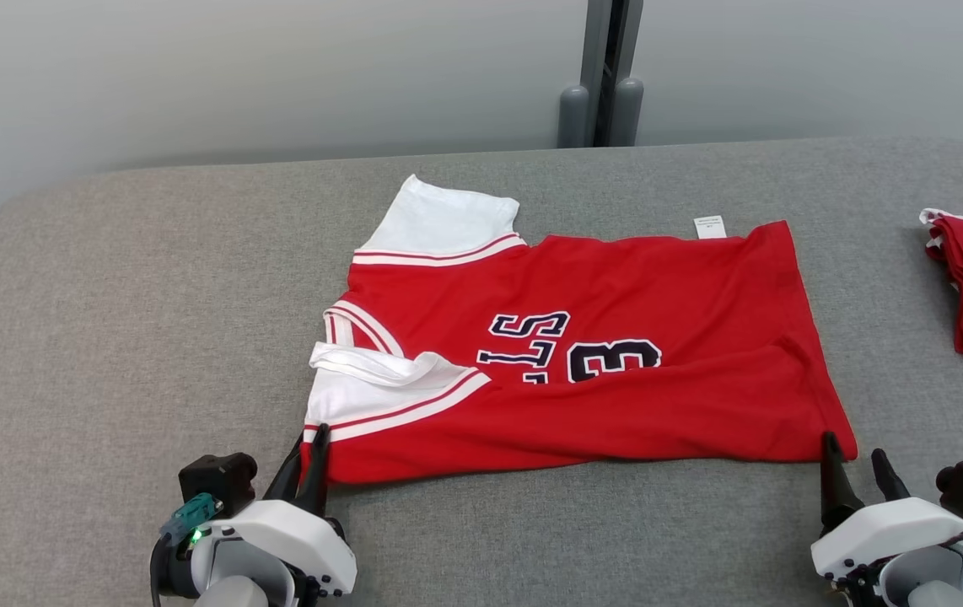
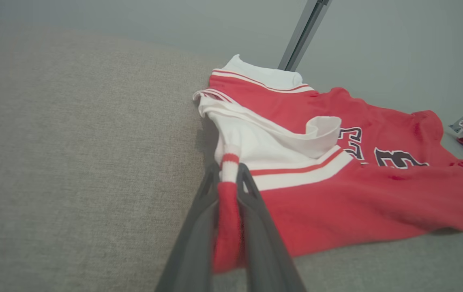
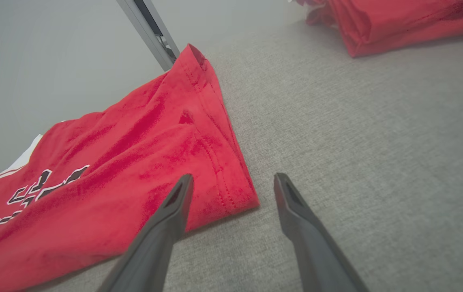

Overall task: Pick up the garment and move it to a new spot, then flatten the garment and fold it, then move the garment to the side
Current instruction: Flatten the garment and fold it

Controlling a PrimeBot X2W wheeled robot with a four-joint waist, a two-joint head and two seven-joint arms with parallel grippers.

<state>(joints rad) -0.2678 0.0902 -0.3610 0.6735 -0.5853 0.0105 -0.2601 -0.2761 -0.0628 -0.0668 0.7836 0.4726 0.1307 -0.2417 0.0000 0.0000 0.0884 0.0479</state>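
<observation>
The red jersey (image 1: 583, 362) lies in the middle of the grey table (image 1: 110, 295), soft, light and sure to sag, so its near corners seem the best holds: the left gripper (image 1: 306, 459) pinches one, the right gripper (image 1: 852, 447) stands spread at the other.

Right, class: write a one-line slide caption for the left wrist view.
Left tool pinches a corner of the red jersey on the grey table.
</observation>
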